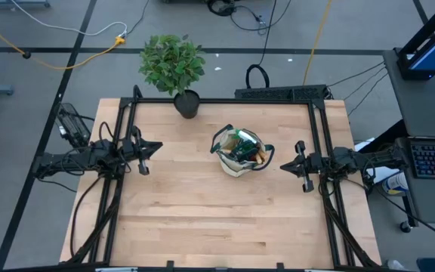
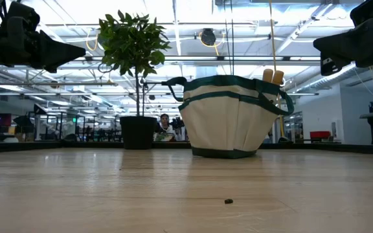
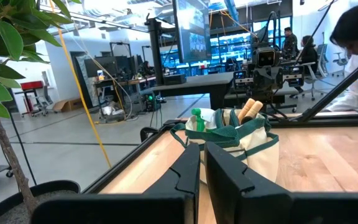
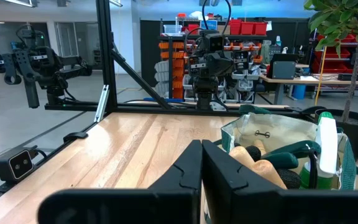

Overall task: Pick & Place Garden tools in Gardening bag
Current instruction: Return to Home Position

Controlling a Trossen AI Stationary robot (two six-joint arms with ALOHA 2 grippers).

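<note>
Closest to the lens in the left wrist view, your left gripper (image 3: 201, 149) has its two dark fingers drawn together with only a slit between them, and nothing is held. From above it hangs at centre left of the frame, over the left part of the light wooden table (image 1: 202, 219), well apart from the bag.

At upper centre, slightly left, you have a leafy green plant in a black pot (image 1: 188, 103) standing at the table's top edge.

At frame centre, the small round beige canvas gardening bag with dark green trim (image 1: 232, 168) stands upright on the table, between the two grippers and touching neither. The garden tools (image 1: 244, 149) sit inside it. In the low view, two rounded wooden handles (image 2: 272, 76) rise above the rim on the bag's right side. The remaining contents read as dark and green shapes that cannot be told apart.

At centre right, your right gripper (image 1: 284, 164) points toward the bag, near it but clear. Its fingers are closed together and empty.
</note>
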